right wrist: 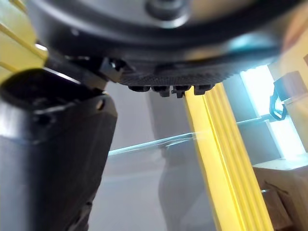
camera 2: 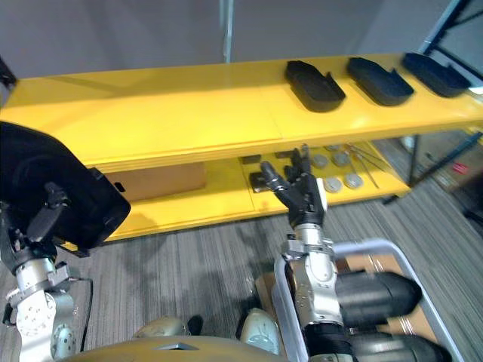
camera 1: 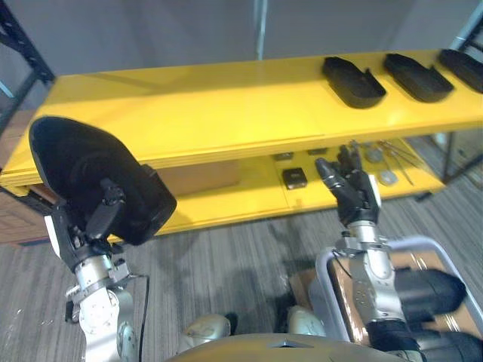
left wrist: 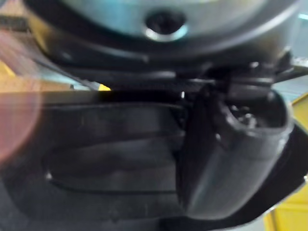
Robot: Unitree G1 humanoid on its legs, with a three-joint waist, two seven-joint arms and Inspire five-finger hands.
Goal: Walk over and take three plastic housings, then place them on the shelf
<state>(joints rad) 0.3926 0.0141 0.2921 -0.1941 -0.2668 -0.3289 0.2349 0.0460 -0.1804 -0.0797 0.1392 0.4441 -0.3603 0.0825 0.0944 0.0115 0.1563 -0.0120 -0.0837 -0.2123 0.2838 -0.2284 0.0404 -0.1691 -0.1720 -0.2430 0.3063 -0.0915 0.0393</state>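
My left hand (camera 1: 102, 219) is shut on a large black plastic housing (camera 1: 83, 170), held up in front of the left end of the yellow shelf (camera 1: 211, 113). The left wrist view has the housing (left wrist: 106, 159) pressed under the thumb (left wrist: 231, 154). Three more black housings lie on the shelf's top board at the right: one (camera 1: 353, 81), a second (camera 1: 417, 76) and a third (camera 1: 462, 69) at the edge. My right hand (camera 1: 349, 185) is raised open and empty before the lower shelf board.
The lower yellow board (camera 1: 249, 200) carries a brown cardboard box (camera 1: 200, 177), a small dark block (camera 1: 294, 178) and several metal discs and tools (camera 2: 343, 162). A white-rimmed cart (camera 2: 392, 260) with dark parts stands at lower right. Grey carpet (camera 1: 219, 256) lies below.
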